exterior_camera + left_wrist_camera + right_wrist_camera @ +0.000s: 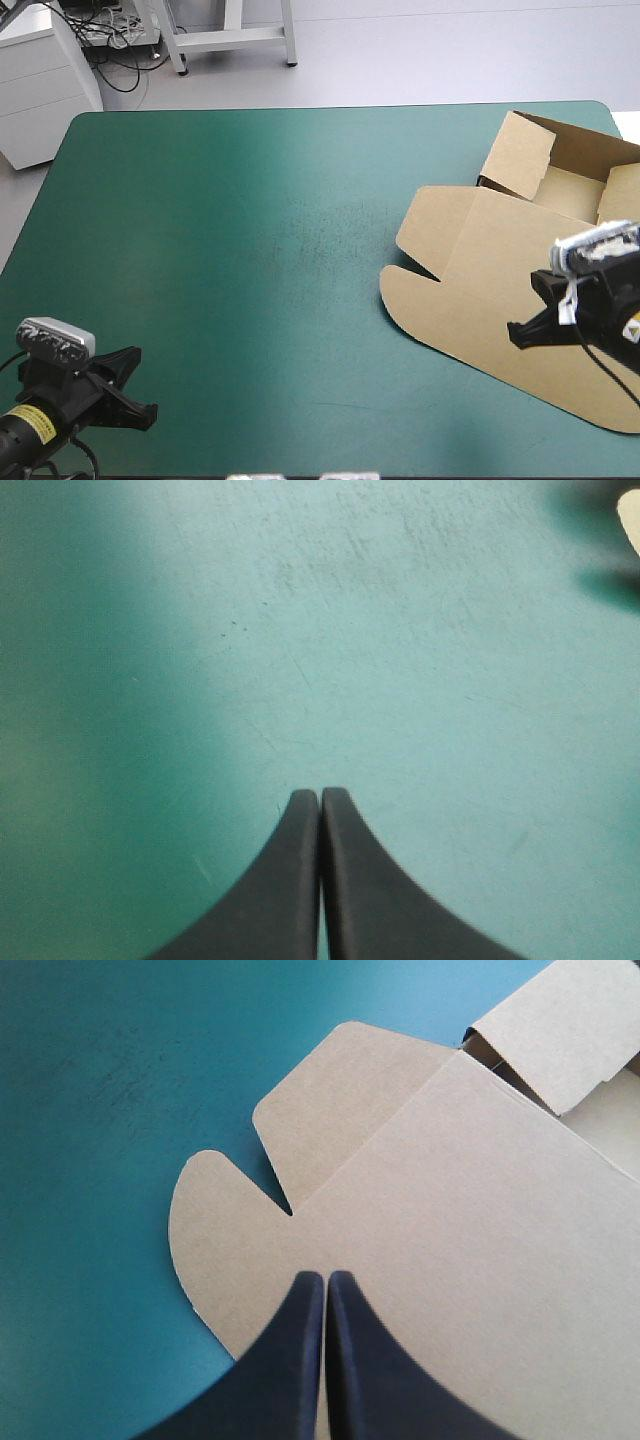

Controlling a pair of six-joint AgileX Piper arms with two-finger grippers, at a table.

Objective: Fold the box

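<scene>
Right hand (323,1278), pressed together, over the box (450,1210) lid — left hand (320,794), likewise, over teal-green cover (400,630).

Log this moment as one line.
box: walls up, lid flat | left gripper: shut, over teal-green cover, clear of box | right gripper: shut, over lid

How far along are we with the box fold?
The box already stands as an open tray, walls raised, its lid flat on the teal-green cover. Nothing is gripped: the right tool is shut above the lid, the left tool shut over bare cover. Little seems left, perhaps only pulling the arms back.
</scene>
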